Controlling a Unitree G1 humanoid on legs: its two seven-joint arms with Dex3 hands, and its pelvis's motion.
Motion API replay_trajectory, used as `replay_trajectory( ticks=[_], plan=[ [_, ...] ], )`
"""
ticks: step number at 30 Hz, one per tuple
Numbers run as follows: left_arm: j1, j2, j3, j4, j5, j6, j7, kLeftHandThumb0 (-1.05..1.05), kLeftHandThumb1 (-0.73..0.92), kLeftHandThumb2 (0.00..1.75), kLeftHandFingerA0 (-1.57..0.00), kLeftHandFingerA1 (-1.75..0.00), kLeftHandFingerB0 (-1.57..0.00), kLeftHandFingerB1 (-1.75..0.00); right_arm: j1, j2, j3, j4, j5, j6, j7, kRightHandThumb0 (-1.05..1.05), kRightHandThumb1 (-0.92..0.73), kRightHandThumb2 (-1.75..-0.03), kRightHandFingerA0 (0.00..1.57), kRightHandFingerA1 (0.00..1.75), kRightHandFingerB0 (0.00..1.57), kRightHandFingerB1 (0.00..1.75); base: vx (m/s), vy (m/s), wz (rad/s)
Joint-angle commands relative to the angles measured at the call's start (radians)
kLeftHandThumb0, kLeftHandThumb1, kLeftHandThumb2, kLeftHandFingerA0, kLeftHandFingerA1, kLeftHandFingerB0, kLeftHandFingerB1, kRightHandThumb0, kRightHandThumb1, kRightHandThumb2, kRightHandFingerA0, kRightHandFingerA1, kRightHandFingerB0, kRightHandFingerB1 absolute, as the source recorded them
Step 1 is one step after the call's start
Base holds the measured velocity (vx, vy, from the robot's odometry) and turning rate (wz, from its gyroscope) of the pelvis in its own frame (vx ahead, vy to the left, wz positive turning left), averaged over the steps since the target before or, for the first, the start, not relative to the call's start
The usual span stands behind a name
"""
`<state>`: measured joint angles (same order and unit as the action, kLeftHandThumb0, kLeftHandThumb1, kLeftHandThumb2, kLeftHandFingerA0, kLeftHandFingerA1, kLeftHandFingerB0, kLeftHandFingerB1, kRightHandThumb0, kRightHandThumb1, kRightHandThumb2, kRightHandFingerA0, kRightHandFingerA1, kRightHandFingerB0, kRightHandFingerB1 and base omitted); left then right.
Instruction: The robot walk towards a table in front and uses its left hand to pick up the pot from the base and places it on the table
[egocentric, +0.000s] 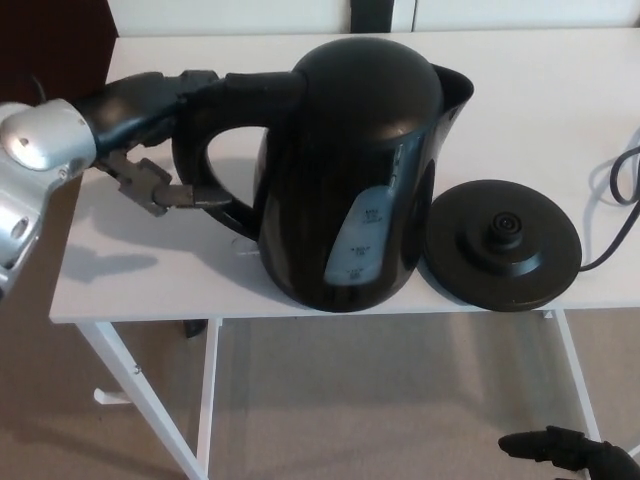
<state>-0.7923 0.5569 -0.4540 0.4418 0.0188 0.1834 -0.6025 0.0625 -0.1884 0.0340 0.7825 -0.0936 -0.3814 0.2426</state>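
The black pot (350, 170), a kettle with a pale water window, stands on the white table (540, 80) just left of its round black base (503, 243), clear of it. Its handle (205, 150) points left. My left hand (150, 130) comes in from the left and is loosening on that handle, one finger over the top bar and the others at the handle's lower outer side. My right hand (565, 450) shows only as a dark shape low at the bottom right, below the table's edge.
A black cord (620, 185) runs from the base off the right edge. The table's front edge lies just under the pot. White table legs (140, 400) stand over beige carpet. A dark wall is at the far left.
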Motion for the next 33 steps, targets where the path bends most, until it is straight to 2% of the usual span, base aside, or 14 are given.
replay_trajectory(
  ticks=[1,11,12,19,20,21,22,23,24,27,29,30,32,33],
  plan=[
    [-0.028,0.037,-0.003,0.010,0.029,0.042,-0.179,-0.86,0.48,0.56,0.00,0.00,0.00,0.00,-0.005,-0.034,0.003,0.010,-0.008,-0.010,0.007,-0.62,-0.44,-0.85,0.87,0.64,0.53,0.51,0.00,0.000,0.00],
    [0.005,0.034,0.261,-0.084,-0.090,0.121,-0.151,-0.82,0.53,0.57,0.00,0.00,0.00,0.00,0.001,-0.047,0.024,0.008,-0.026,-0.012,-0.002,-0.61,-0.45,-0.86,0.87,0.64,0.53,0.51,0.00,0.000,0.00],
    [0.002,0.039,0.334,-0.081,-0.136,0.145,-0.137,-0.85,0.46,0.82,0.00,0.00,0.00,0.00,0.001,-0.046,0.026,0.010,-0.027,-0.012,-0.001,-0.61,-0.44,-0.85,0.87,0.64,0.53,0.51,0.00,0.000,0.00],
    [0.024,0.081,0.520,-0.052,-0.187,0.153,-0.180,-0.82,0.46,0.81,0.00,0.00,0.00,0.00,0.007,-0.052,0.036,0.015,-0.031,-0.011,0.000,-0.63,-0.45,-0.86,0.87,0.64,0.54,0.51,0.00,0.000,0.00],
    [0.033,0.141,0.592,-0.014,-0.211,0.117,-0.205,-0.80,0.50,0.56,0.00,0.00,0.00,0.00,0.004,-0.052,0.034,0.019,-0.025,-0.003,0.006,-0.59,-0.44,-0.85,0.86,0.64,0.53,0.51,0.00,0.000,0.00],
    [0.040,0.174,0.636,0.010,-0.223,0.093,-0.217,-0.78,0.50,0.56,0.00,0.00,0.00,0.00,0.003,-0.049,0.031,0.023,-0.017,-0.003,0.012,-0.57,-0.43,-0.84,0.85,0.64,0.53,0.52,0.00,0.000,0.00],
    [0.049,0.188,0.654,0.018,-0.224,0.076,-0.224,-0.80,0.52,0.57,0.00,0.00,0.00,0.00,0.004,-0.048,0.031,0.029,-0.015,-0.005,0.015,-0.59,-0.47,-0.59,0.86,0.47,0.64,0.41,0.00,0.000,0.00],
    [0.062,0.206,0.675,0.027,-0.225,0.054,-0.233,-0.80,0.52,0.57,0.00,0.00,0.00,0.00,0.007,-0.047,0.031,0.037,-0.013,-0.009,0.018,-0.59,-0.47,-0.59,0.86,0.47,0.64,0.41,0.00,0.000,0.00],
    [0.074,0.212,0.693,0.033,-0.235,0.049,-0.244,-0.80,0.52,0.56,0.00,0.00,0.00,0.00,0.012,-0.050,0.033,0.035,-0.018,-0.009,0.015,-0.58,-0.43,-0.84,0.86,0.64,0.54,0.52,0.00,0.000,0.00],
    [0.080,0.214,0.706,0.038,-0.238,0.044,-0.255,-0.80,0.52,0.56,0.00,0.00,0.00,0.00,0.014,-0.051,0.034,0.037,-0.019,-0.011,0.014,-0.58,-0.43,-0.84,0.86,0.64,0.54,0.52,0.00,0.000,0.00],
    [0.412,0.212,0.907,-0.021,-0.337,-0.012,-0.309,-0.82,0.46,0.81,0.00,0.00,0.00,0.00,0.058,-0.070,0.019,0.055,-0.006,-0.032,0.024,-0.62,-0.44,-0.85,0.87,0.64,0.54,0.51,0.00,0.000,0.00],
    [0.475,0.191,0.935,-0.036,-0.348,-0.021,-0.313,-0.78,0.53,0.57,0.00,0.00,0.00,0.00,0.059,-0.070,0.017,0.065,-0.004,-0.036,0.024,-0.62,-0.44,-0.85,0.88,0.64,0.55,0.51,0.00,0.000,0.00],
    [0.524,0.175,0.955,-0.051,-0.355,-0.027,-0.316,-0.78,0.53,0.57,0.00,0.00,0.00,0.00,0.059,-0.066,0.015,0.075,-0.003,-0.039,0.023,-0.62,-0.44,-0.85,0.88,0.64,0.55,0.51,0.00,0.000,0.00],
    [0.595,0.141,0.979,-0.066,-0.365,-0.030,-0.309,-0.72,0.49,0.56,0.00,0.00,0.00,0.00,0.059,-0.062,0.009,0.087,0.005,-0.039,0.024,-0.64,-0.46,-0.60,0.88,0.48,0.67,0.42,0.00,0.000,0.00]
  ],
)
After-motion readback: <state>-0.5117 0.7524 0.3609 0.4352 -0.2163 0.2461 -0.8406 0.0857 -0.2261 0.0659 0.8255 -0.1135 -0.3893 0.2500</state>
